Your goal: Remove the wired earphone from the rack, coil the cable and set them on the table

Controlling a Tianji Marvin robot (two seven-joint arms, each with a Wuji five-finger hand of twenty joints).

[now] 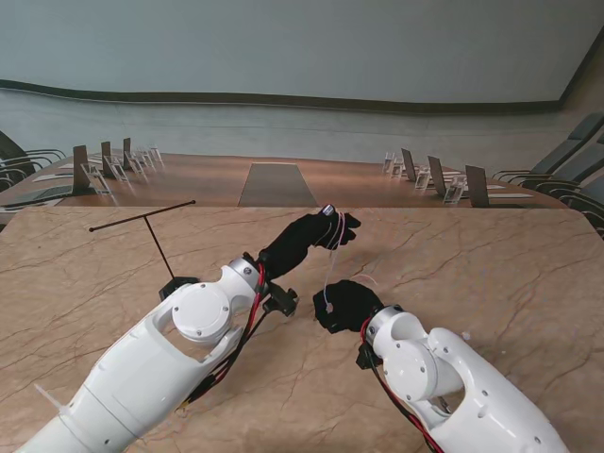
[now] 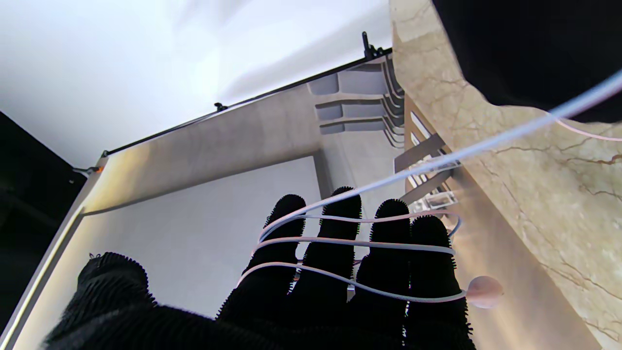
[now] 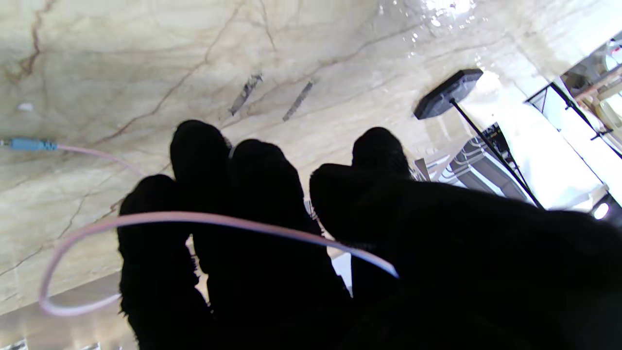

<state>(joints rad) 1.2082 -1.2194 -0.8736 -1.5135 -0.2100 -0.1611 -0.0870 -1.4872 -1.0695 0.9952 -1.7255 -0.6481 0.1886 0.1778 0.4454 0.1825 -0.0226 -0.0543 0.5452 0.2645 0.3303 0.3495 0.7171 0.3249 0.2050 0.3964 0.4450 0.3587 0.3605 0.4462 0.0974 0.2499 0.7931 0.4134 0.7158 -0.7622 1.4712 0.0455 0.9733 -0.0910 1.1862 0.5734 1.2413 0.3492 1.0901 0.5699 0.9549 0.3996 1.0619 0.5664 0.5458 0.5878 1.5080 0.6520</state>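
Note:
The white earphone cable (image 1: 328, 274) is off the rack and stretches between my two gloved hands. My left hand (image 1: 311, 238) is raised over the table's middle, its four fingers (image 2: 335, 272) held straight and together, and the cable (image 2: 350, 240) is wound around them in several turns. An earbud (image 2: 483, 290) hangs at the little-finger side. My right hand (image 1: 347, 304), nearer to me, pinches the cable (image 3: 218, 218) between thumb and fingers. A slack loop runs on to the blue plug (image 3: 29, 144) lying on the table.
The bare black T-shaped rack (image 1: 151, 226) stands on its base (image 1: 177, 286) left of my left forearm; that base (image 3: 447, 92) also shows in the right wrist view. The marble table (image 1: 491, 274) stretches to both sides. Chairs and desks stand beyond its far edge.

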